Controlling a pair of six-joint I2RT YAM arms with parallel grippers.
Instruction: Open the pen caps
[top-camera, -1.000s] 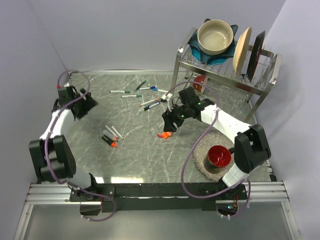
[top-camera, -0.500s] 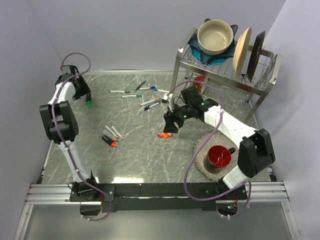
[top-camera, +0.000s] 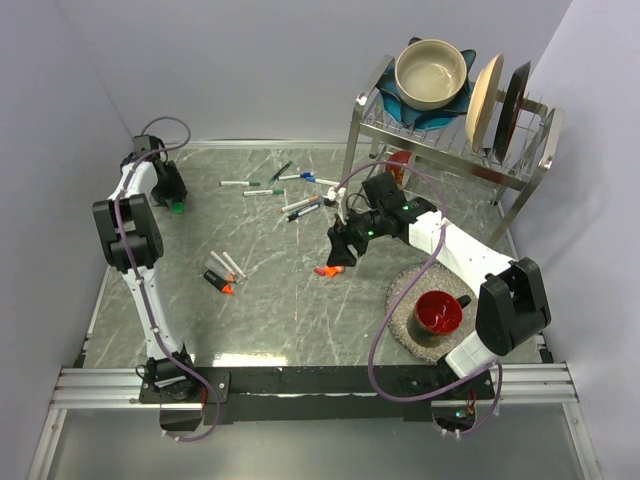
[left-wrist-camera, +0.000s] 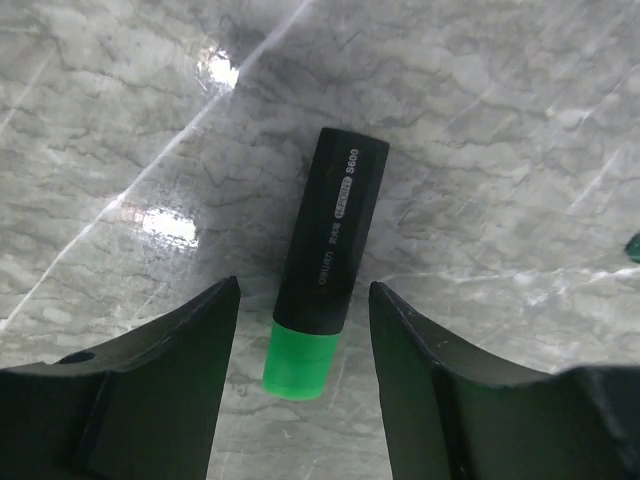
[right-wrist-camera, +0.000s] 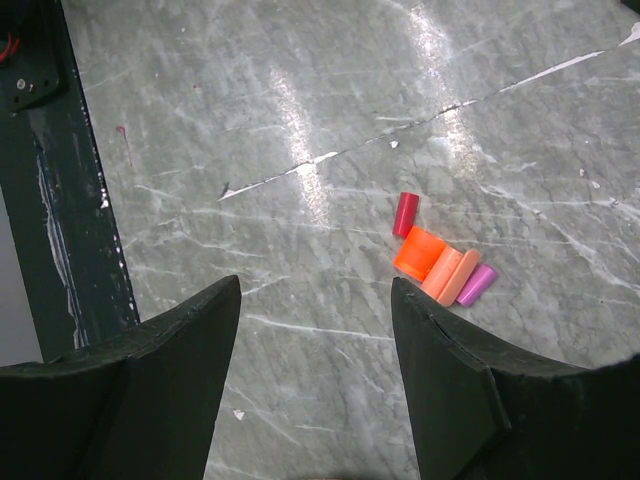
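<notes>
Far-left table (top-camera: 280, 310): L claw (left-wrist-camera: 303, 283) open, empty, astride marker (left-wrist-camera: 335, 225), green cap (left-wrist-camera: 300, 360) on.
Mid table: R claw (right-wrist-camera: 315, 282) open, empty; loose caps (right-wrist-camera: 450, 275) near.

Printed lengthwise in pale lettering on black marker barrel (left-wrist-camera: 335, 235), read from green cap (left-wrist-camera: 300, 362) end toward plain end: brand word "deli", then small characters too fine to make out, then a pale grey panel with wording too blurred to read, then marking "S600". Legible only in left wrist view.
</notes>
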